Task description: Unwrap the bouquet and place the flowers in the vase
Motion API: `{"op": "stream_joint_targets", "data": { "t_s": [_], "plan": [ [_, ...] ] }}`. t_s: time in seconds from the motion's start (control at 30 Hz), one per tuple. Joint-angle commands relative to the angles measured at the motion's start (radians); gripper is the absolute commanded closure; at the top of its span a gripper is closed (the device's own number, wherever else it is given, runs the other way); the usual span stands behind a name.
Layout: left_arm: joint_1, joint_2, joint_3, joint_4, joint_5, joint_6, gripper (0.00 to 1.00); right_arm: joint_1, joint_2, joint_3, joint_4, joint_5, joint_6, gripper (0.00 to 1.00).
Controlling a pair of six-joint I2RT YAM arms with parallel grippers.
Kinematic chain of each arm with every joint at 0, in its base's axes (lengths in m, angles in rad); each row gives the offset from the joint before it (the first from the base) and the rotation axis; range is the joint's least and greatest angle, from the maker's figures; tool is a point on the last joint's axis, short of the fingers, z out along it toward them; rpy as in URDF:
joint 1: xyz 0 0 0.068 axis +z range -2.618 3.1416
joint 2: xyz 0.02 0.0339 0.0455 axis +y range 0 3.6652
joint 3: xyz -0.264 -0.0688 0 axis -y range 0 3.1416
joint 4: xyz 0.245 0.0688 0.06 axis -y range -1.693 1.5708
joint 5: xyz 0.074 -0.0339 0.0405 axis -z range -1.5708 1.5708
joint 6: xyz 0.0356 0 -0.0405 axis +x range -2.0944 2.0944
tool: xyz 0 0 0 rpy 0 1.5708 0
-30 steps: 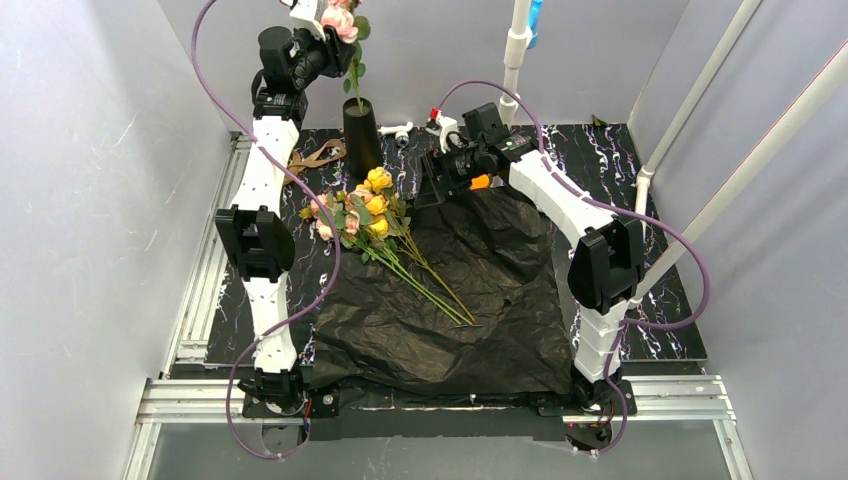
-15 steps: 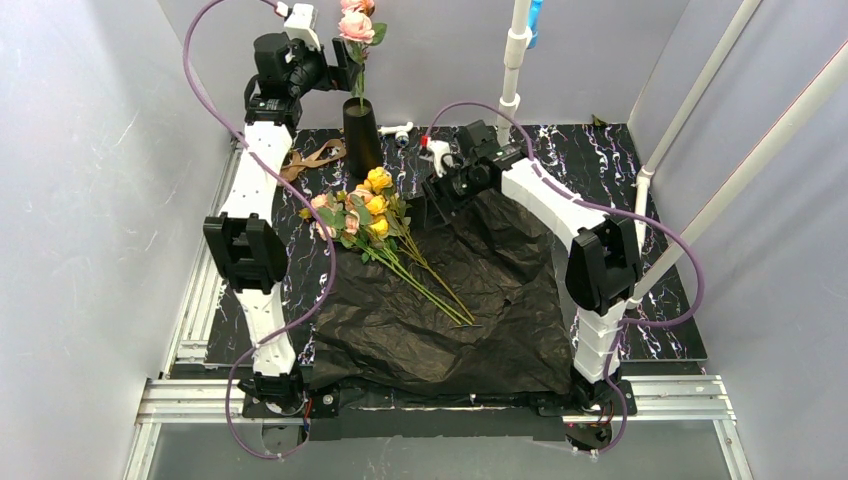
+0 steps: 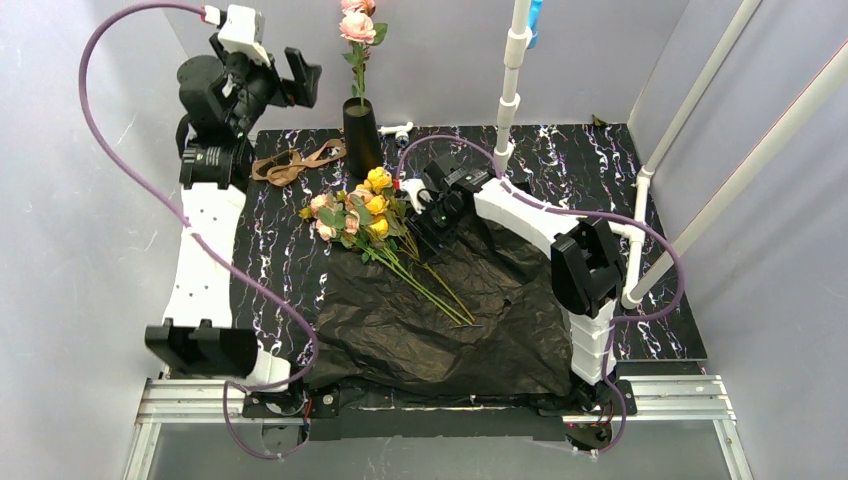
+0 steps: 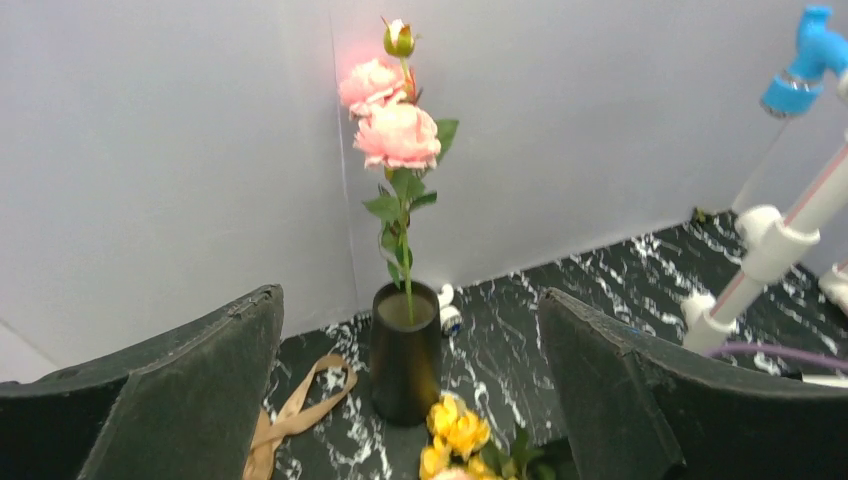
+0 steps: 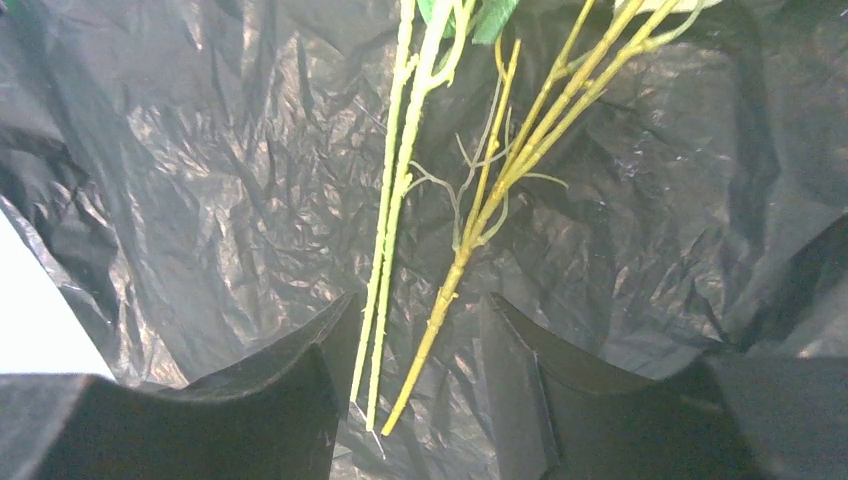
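Our left end effector [image 3: 285, 82] hangs wide and empty near the vase [image 3: 360, 135], 1 pink flower [image 3: 357, 27] standing in it. Our right end effector [image 5: 418, 305], half-wide, straddles 3 stems [image 5: 480, 210] of the flowers [image 3: 352, 215] on the paper [image 3: 450, 320]; we risk pinching paper too.

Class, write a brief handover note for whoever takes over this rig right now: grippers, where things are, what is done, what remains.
Left gripper: open, empty, raised left of the vase.
Right gripper: open, low, jaws astride the stems of the loose flowers, not clamped.
The vase holds one pink flower sprig. The others lie on the spread wrapping paper; the ribbon lies on the table left of the vase.
Done: bouquet unwrapped, one sprig placed.
Left: move the remaining flowers into the vase.
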Motion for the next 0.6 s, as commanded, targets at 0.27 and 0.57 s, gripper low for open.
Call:
{"op": "stream_joint_targets", "data": {
  "t_s": [0.27,0.57],
  "plan": [
    [-0.001,-0.294,-0.291,-0.141,-0.024,0.097,0.02,0.067,0.083,-0.045,0.093,0.118,0.016,0.44],
    [-0.001,-0.377,-0.359,-0.178,-0.016,0.056,0.02,0.069,0.131,-0.028,0.129,0.203,0.062,0.72]
  ]
}}
